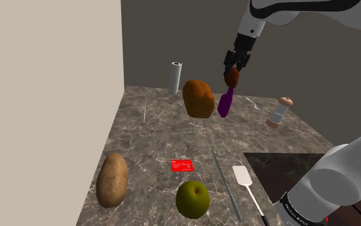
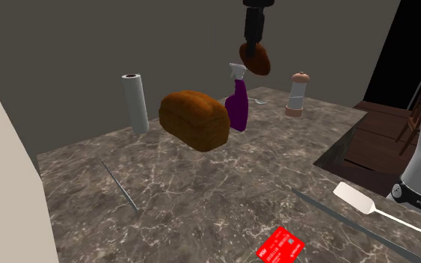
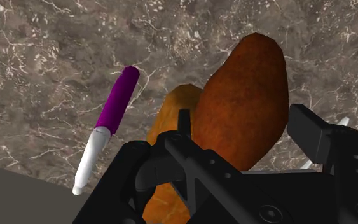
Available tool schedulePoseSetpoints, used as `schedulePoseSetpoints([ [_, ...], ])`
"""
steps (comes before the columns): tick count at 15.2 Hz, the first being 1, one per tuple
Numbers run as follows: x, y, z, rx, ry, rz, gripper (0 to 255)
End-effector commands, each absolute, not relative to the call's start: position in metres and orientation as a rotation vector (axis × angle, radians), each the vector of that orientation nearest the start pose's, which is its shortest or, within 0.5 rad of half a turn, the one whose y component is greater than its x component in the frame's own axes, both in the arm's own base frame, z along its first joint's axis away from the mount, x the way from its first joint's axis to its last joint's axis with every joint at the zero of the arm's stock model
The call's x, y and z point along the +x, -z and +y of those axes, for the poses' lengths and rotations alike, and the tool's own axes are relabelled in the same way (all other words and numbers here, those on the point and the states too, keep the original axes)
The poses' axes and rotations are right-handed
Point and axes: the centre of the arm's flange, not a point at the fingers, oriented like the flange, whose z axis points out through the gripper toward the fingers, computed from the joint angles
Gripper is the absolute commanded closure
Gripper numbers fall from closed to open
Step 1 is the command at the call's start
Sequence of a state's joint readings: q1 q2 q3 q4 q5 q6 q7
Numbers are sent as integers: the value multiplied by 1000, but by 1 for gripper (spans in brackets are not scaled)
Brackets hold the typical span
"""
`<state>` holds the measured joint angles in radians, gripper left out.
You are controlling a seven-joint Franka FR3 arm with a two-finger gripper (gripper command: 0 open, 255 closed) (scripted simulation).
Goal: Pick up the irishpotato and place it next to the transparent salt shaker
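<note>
The jaws are clasping a reddish-brown potato, holding it above the purple spray bottle on the bench.

You get dim, flat, even light over the marbled worktop. Back wall behind the worktop looks dull grey-brown to you; beige side wall beside it is brightest. Potato above the worktop: lit upper end, darker away from the fingers. Black area past the worktop's far corner.
</note>
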<state>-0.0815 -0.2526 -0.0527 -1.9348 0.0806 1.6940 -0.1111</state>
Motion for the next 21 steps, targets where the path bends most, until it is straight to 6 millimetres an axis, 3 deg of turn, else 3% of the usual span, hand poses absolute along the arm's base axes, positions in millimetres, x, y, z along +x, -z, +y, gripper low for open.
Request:
schedulePoseSetpoints([
  [1, 456, -591, -79, -3049, 35, 45, 255],
  [21, 283, -591, -278, -3049, 35, 45, 255],
])
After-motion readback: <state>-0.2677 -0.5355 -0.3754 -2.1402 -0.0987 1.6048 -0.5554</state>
